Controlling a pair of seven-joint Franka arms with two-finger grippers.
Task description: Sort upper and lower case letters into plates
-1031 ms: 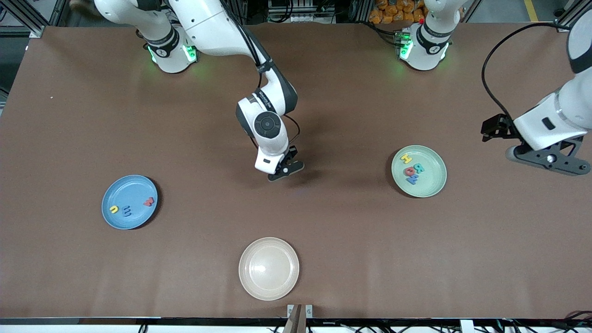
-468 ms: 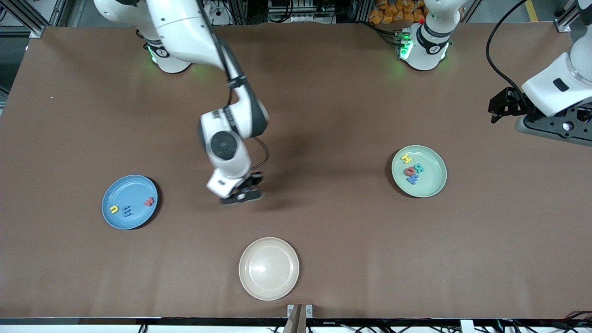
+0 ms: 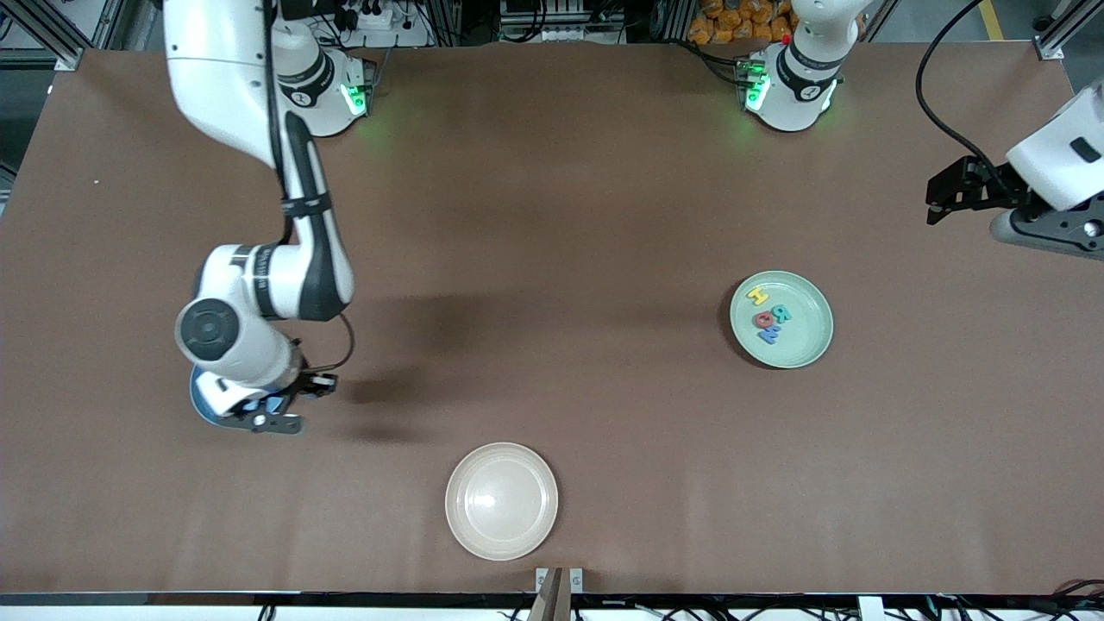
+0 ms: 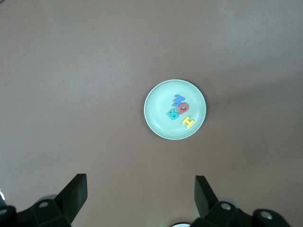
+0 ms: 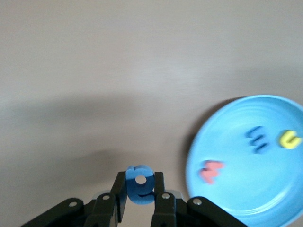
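My right gripper [image 3: 266, 414] hangs over the edge of the blue plate [image 3: 198, 404], whose rim alone shows past the arm in the front view. In the right wrist view that gripper [image 5: 140, 178] is shut on a small blue letter [image 5: 140, 187], beside the blue plate [image 5: 265, 189], which holds a red letter [image 5: 210, 171], a blue one [image 5: 258, 139] and a yellow one [image 5: 289, 139]. The pale green plate [image 3: 811, 341] holds several letters [image 3: 768, 317]. My left gripper [image 3: 1048, 228] waits open, high over the left arm's end of the table; its wrist view shows the green plate [image 4: 158, 118] far below.
A cream-white round plate [image 3: 501, 501] lies near the table's front edge, between the two coloured plates and nearer to the front camera than both. Bare brown table top spreads between the plates.
The right arm has swung from the table's middle to the blue plate with the blue letter in its grip. The left gripper has drifted up and toward its own base.
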